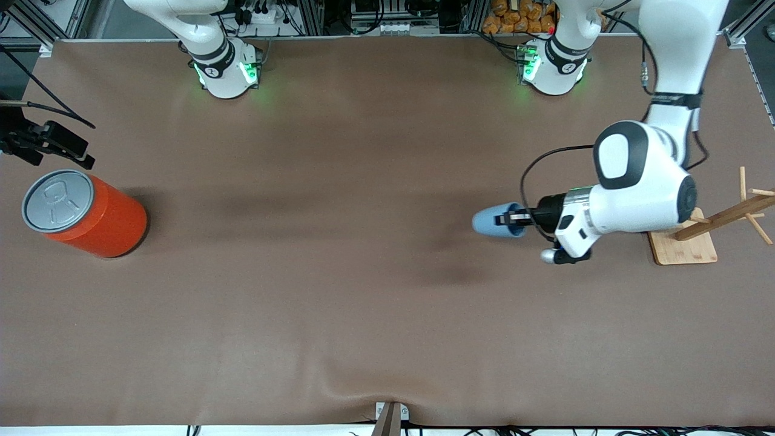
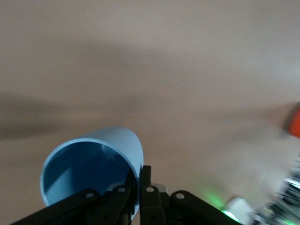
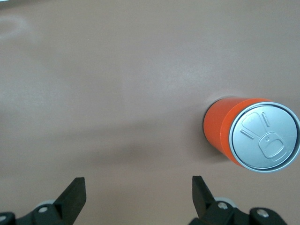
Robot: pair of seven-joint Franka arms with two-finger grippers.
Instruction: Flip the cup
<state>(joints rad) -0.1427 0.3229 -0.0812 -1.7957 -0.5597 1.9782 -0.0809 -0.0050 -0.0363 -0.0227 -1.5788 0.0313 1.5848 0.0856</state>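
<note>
The small light blue cup [image 1: 489, 220] is held on its side above the table toward the left arm's end, its mouth toward the gripper. My left gripper [image 1: 514, 218] is shut on the cup's rim, one finger inside and one outside. In the left wrist view the cup [image 2: 96, 161] shows its deeper blue inside, with the gripper [image 2: 139, 180] pinching its wall. My right gripper [image 3: 138, 187] is open and empty; it shows in the front view [image 1: 82, 158] at the right arm's end, next to the orange can, and waits there.
A big orange can [image 1: 91, 213] with a grey pull-tab lid stands at the right arm's end, also in the right wrist view [image 3: 251, 133]. A wooden rack on a board [image 1: 687, 242] stands at the left arm's end, beside the left arm.
</note>
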